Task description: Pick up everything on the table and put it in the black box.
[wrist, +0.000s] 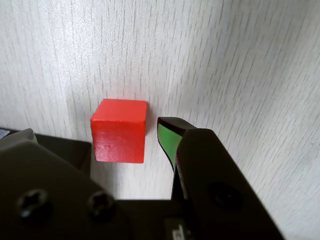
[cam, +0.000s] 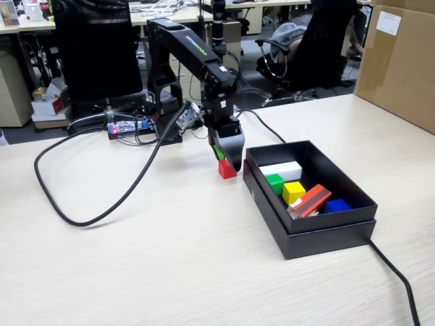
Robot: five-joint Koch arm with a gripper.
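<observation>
The red cube (cam: 226, 169) sits on the beige table (cam: 170, 258), just left of the black box (cam: 319, 234). My gripper (cam: 228, 160) is lowered over the cube with its jaws open on either side of it. In the wrist view the red cube (wrist: 120, 130) lies between the jaws of my gripper (wrist: 97, 131). The green-padded right fingertip (wrist: 167, 137) stands a small gap off the cube's right face. The green cube (cam: 274, 183) and the yellow cube (cam: 293, 191) lie inside the box.
The box also holds a white block (cam: 281, 170), an orange-red striped block (cam: 311, 201) and a blue piece (cam: 336, 205). A brown carton (cam: 401, 61) stands at the back right. Black cables (cam: 81, 214) loop across the table's left and front right.
</observation>
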